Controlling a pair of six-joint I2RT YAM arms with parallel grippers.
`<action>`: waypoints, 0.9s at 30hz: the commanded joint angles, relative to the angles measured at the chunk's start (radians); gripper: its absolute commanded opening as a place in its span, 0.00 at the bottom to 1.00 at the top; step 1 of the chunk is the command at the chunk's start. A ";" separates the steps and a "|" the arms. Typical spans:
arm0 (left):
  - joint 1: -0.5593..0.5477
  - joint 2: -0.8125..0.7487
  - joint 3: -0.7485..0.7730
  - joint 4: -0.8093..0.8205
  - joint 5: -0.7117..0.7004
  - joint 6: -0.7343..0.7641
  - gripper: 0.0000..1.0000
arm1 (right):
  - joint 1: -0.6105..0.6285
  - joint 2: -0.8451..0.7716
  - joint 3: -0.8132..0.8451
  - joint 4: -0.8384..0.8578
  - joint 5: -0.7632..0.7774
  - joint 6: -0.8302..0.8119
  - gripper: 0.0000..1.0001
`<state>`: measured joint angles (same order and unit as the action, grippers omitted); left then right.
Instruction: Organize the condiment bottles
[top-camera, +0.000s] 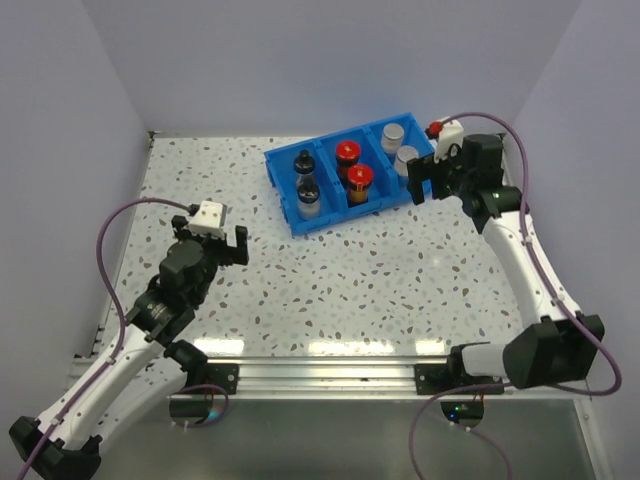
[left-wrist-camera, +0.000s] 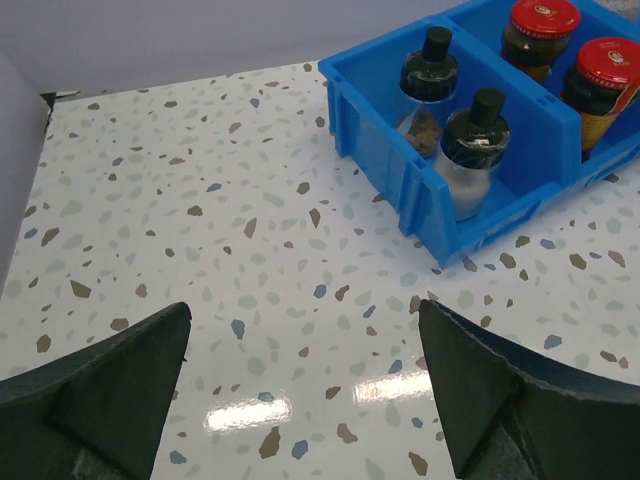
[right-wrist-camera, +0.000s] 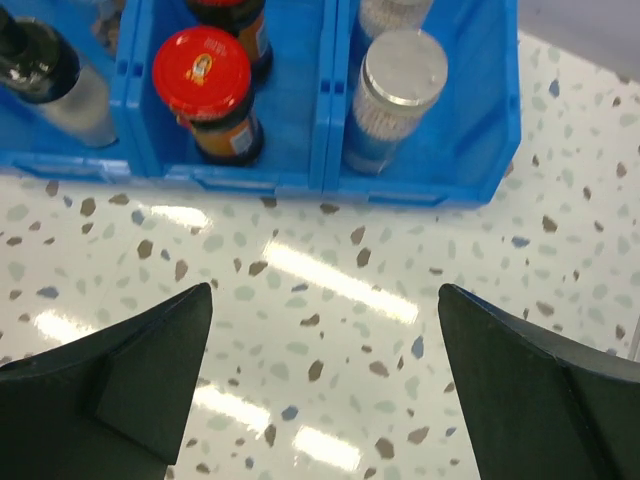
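Note:
Six jars stand in the blue bin (top-camera: 283, 205). Two black-capped jars (top-camera: 309, 193) fill its left compartment, also in the left wrist view (left-wrist-camera: 473, 150). Two red-capped jars (top-camera: 359, 183) stand in the middle one, one close in the right wrist view (right-wrist-camera: 208, 92). Two silver-capped jars (top-camera: 405, 160) stand in the right one, one in the right wrist view (right-wrist-camera: 397, 97). My left gripper (top-camera: 222, 240) is open and empty over the table left of the bin. My right gripper (top-camera: 424, 183) is open and empty just in front of the bin's right compartment.
The blue bin's near wall shows in the left wrist view (left-wrist-camera: 420, 205) and in the right wrist view (right-wrist-camera: 330, 185). White walls close the table at the back and sides. A metal rail (top-camera: 320, 375) runs along the near edge.

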<state>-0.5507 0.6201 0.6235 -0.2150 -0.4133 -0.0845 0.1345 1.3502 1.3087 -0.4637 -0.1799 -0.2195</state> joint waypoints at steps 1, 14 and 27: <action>0.003 -0.026 -0.018 0.035 -0.064 0.006 1.00 | -0.021 -0.161 -0.116 -0.024 -0.044 0.080 0.99; 0.269 0.067 0.002 0.106 0.031 -0.093 1.00 | -0.032 -0.697 -0.538 0.134 0.353 0.192 0.99; 0.308 0.027 -0.048 0.129 -0.032 -0.050 1.00 | -0.053 -0.746 -0.612 0.188 0.554 0.322 0.99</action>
<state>-0.2489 0.6895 0.5842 -0.1474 -0.4526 -0.1436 0.0902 0.6292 0.7036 -0.3485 0.3069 0.0639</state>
